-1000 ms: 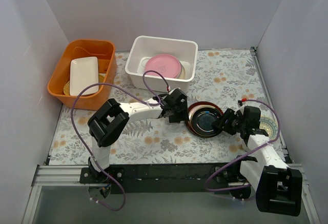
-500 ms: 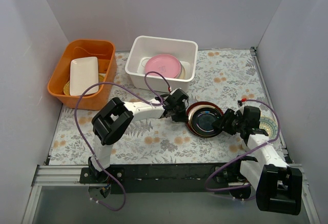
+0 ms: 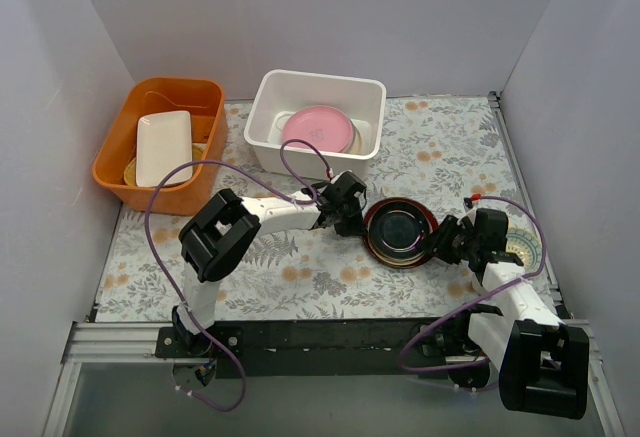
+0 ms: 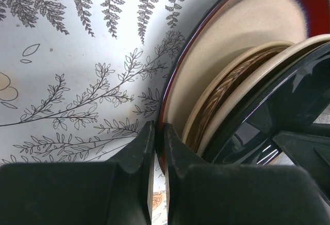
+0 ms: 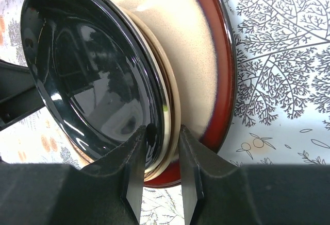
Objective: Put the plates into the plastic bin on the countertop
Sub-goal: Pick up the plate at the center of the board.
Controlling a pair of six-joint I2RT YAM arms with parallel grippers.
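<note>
Since left tool (image 4: 159, 132) pinches maroon plate (image 4: 242, 34) and right tool (image 5: 160, 142) clamps black plate (image 5: 87, 70), we risk tan plate (image 4: 227, 78) sliding out.

**Laboratory robot test cell dressed as a kitchen counter**

Plain pale panel walls (image 3: 320, 17) box in the bench on three sides. An aluminium rail (image 3: 105, 342) and a black mounting bar (image 3: 330, 334) along the near edge carry the left arm (image 3: 275, 214) and right arm (image 3: 515, 302), which trail loose purple cables (image 3: 149, 222). The countertop (image 3: 440, 147) is a printed fern sheet. The household ware on it is plates (image 3: 398, 230), a plastic bin (image 3: 262, 97) and an orange tub (image 3: 118, 157).
</note>
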